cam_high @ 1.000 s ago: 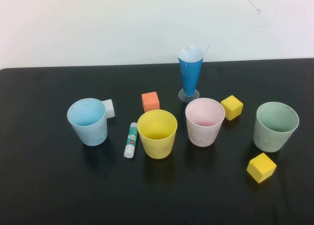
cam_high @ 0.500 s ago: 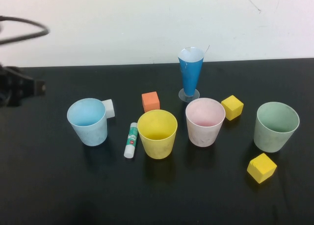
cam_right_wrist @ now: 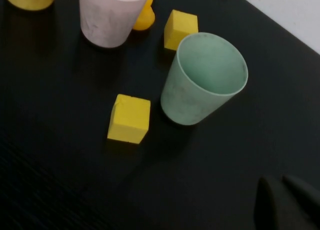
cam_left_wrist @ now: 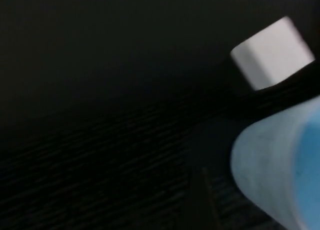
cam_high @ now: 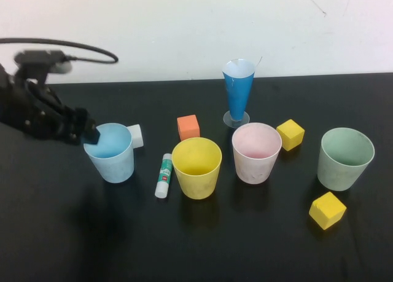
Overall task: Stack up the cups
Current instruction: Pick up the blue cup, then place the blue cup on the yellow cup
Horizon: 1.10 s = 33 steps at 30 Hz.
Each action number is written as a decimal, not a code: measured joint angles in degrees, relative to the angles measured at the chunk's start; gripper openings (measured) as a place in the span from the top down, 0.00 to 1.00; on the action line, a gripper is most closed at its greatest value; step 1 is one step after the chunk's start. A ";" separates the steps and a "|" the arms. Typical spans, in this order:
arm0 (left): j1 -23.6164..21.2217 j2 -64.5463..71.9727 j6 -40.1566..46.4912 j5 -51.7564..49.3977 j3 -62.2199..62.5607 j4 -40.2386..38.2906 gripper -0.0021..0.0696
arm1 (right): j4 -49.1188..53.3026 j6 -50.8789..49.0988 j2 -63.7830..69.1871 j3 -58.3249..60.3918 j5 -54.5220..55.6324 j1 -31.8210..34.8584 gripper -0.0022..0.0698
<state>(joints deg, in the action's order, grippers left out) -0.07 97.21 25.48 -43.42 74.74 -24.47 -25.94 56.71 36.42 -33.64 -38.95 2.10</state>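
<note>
Four cups stand in a row on the black table: light blue, yellow, pale pink and pale green. My left gripper has come in from the left and is at the left rim of the light blue cup. It looks open, with one dark finger outside the cup's wall. My right gripper is out of the high view. It hovers shut over bare table, near the green cup and apart from it.
A tall blue cone glass stands at the back. An orange cube, a white block behind the blue cup, a glue stick and two yellow cubes lie among the cups.
My left arm has swung in from the left edge and reached the light blue cup's rim. The cups and blocks have not moved.
</note>
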 joint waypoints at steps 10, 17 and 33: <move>0.00 9.08 4.52 -5.52 3.91 -5.36 0.89 | -1.31 0.00 0.31 0.00 0.00 0.00 0.97; 0.45 4.29 2.63 -15.64 13.67 -9.95 0.93 | -1.58 0.13 0.31 0.00 0.00 0.00 0.97; 21.89 4.49 -1.78 -11.22 15.95 3.68 0.94 | -1.58 1.46 0.49 0.00 2.36 0.00 0.97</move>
<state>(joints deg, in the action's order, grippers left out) 21.81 101.69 23.70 -54.64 90.69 -20.79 -27.52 58.18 36.91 -33.64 -36.59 2.10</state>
